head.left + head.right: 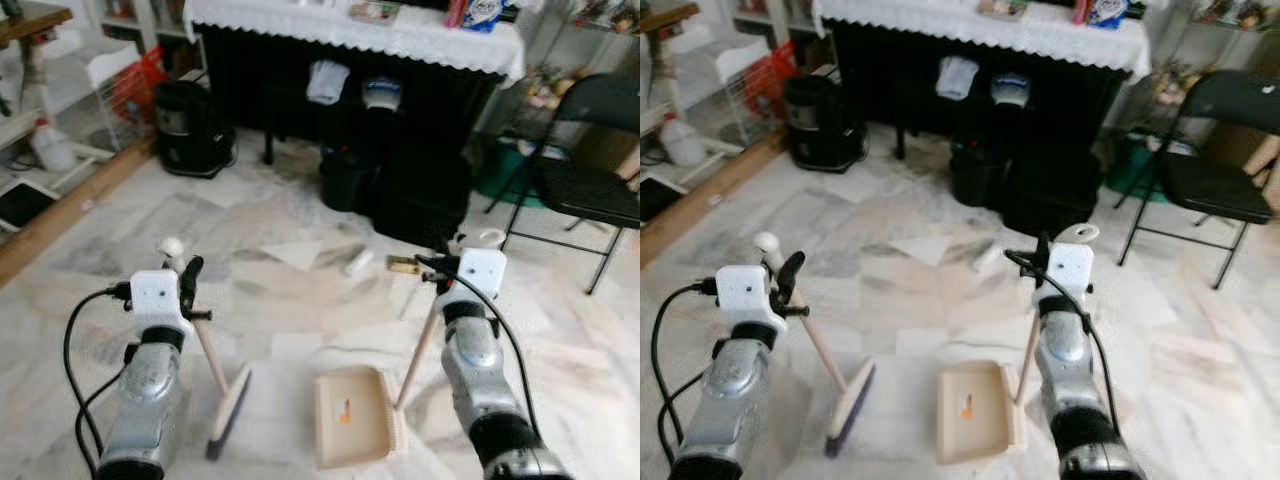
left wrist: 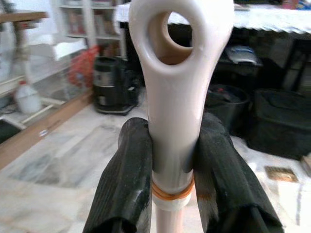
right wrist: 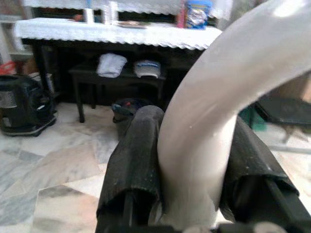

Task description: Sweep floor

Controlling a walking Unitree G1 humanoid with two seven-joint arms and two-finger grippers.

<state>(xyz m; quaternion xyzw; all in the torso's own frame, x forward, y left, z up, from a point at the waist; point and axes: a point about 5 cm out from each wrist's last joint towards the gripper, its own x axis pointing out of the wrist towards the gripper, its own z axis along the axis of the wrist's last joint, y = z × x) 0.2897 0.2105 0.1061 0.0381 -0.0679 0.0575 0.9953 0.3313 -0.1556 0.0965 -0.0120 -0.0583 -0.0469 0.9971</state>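
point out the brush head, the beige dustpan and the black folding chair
purple-bristled brush head (image 1: pixel 229 412), left eye view, on the bristle block
beige plastic dustpan (image 1: pixel 352 415), left eye view, on the pan's tray
black folding chair (image 1: pixel 585 187), left eye view, on the seat

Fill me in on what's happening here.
The robot is standing on a marble floor, set up to sweep. Its left gripper is shut on the handle of a small broom, whose head rests on the floor. Its right gripper is shut on the handle of a beige dustpan, which sits flat on the floor beside the broom, a little apart from it. Small bits of litter lie ahead on the floor, in front of a black table, not yet swept up.
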